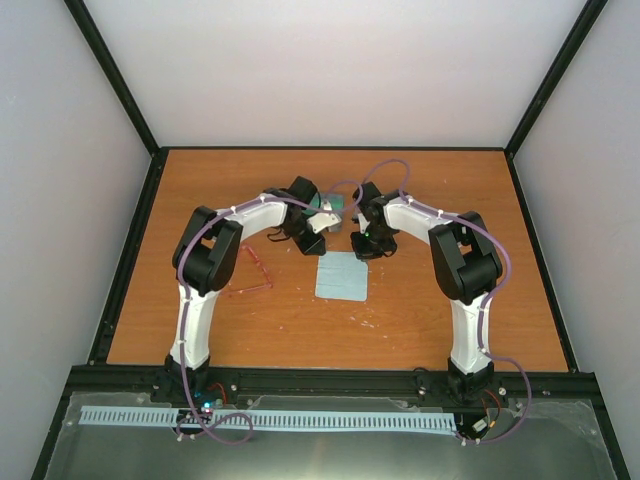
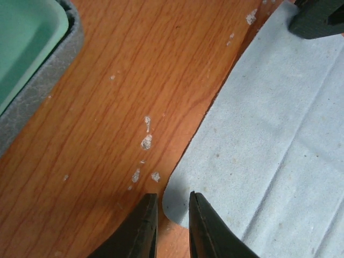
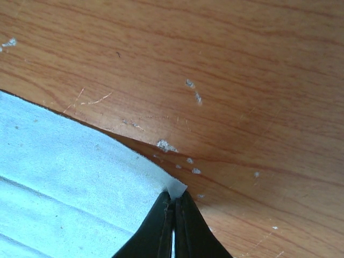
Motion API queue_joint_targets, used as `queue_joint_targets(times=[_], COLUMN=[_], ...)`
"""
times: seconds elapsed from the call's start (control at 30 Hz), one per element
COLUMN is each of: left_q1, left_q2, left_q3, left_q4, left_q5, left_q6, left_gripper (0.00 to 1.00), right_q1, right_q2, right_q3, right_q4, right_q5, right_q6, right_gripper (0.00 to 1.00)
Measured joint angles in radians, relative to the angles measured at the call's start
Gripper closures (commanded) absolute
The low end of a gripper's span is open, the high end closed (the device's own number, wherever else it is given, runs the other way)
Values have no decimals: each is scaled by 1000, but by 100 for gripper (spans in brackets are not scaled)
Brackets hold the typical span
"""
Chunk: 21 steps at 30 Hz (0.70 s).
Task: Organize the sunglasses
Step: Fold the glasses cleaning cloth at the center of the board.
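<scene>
Right jaws: pressed together, pinching the far-right corner of the light-blue cloth (image 3: 80, 177).
Left jaws: narrowly parted astride the cloth's far-left corner; no clamp evident.
Sunglasses (image 1: 252, 289): unheld on the bench (image 1: 420, 300), off the cloth's left edge, just beside the left arm's (image 1: 205, 260) elbow.
Bearing: left of both jaws and nearer the arm bases; left arm is closer.
Long axis: appears roughly left-to-right; frame too thin to confirm.
Case (image 2: 29, 54): grey-blue, open, beyond the cloth between the two wrists; green lining exposed, nothing seen in the visible part.
Judgement: sunglasses not yet stowed.
</scene>
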Motion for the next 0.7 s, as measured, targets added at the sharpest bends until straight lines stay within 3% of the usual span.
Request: queue_joint_targets(times=[0.7], left_q1=[-19], left_q2=[3], left_q3=[-6], left_q4=[25], left_q5=[-17], left_q6=[15], left_gripper=[99], right_q1=[-5], right_q2=[3], right_q3=[3], right_q4=[0], right_q5=[-17], right_q6=[15], right_gripper=[97])
